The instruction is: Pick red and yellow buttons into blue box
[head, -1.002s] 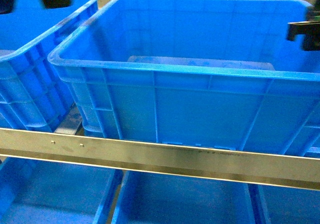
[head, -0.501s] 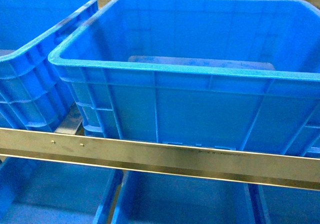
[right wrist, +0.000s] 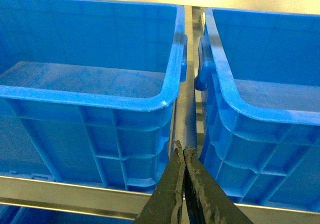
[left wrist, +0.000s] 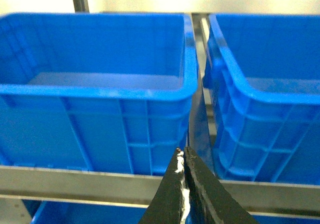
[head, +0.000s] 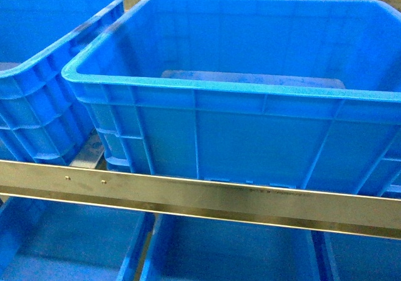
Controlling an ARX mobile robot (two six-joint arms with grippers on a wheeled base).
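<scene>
The blue box (head: 219,87) is the large deep crate filling the middle of the head view; the part of its floor that shows is bare. It is probably the right-hand crate (left wrist: 260,92) in the left wrist view and the left-hand crate (right wrist: 90,97) in the right wrist view. The red and yellow buttons are out of view. My left gripper (left wrist: 183,151) is shut with nothing in it, in front of the gap between two crates. My right gripper (right wrist: 183,146) is shut too, also empty, before another such gap. Neither gripper appears in the head view.
A second deep blue crate (head: 37,68) stands left of the box, and another (right wrist: 270,114) stands right of it. A metal shelf rail (head: 188,193) runs across in front of the crates. Shallower blue bins (head: 232,250) sit on the level below.
Two seconds ago dark gripper parts showed at the top left and right edge of the head view. They have left that view. The crates have not moved.
</scene>
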